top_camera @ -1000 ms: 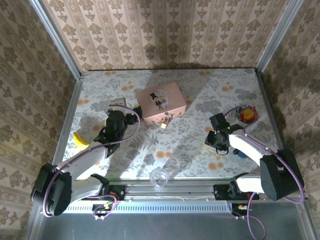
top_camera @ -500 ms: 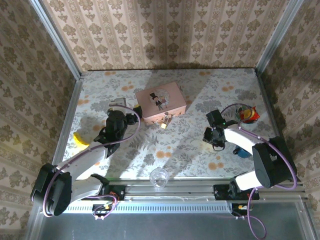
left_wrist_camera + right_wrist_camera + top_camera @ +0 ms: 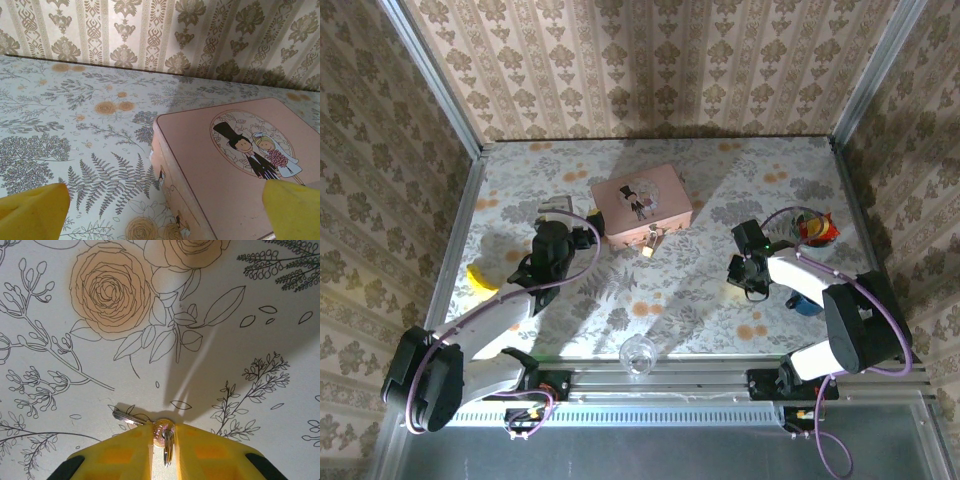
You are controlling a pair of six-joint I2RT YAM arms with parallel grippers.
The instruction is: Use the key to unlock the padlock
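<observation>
the tiny thin grey metal key [image 3: 161, 433] lay flat on the flower-printed worktop [image 3: 225, 315]. its silvery blade pointed left. its rounded head, with a small ring on it, sat between the two yellow fingers [image 3: 125, 452] of the right tool [image 3: 163, 432], which was nearly closed and pinched that head from both sides. from above, this tool was low over the right half of the worktop, well apart from the small brass-gold padlock [image 3: 648, 252]. the padlock was at the middle of the near side of the pink rectangular box [image 3: 642, 205] with a top-hatted figure on its lid, touching it. the left tool [image 3: 163, 205] hovered by the box's left end, its jaws wide apart with nothing gripped. a yellow curved object [image 3: 480, 280] lay near the left edge, a clear glass [image 3: 638, 355] at the near edge, and a red-and-yellow item [image 3: 815, 230] by the right edge.
</observation>
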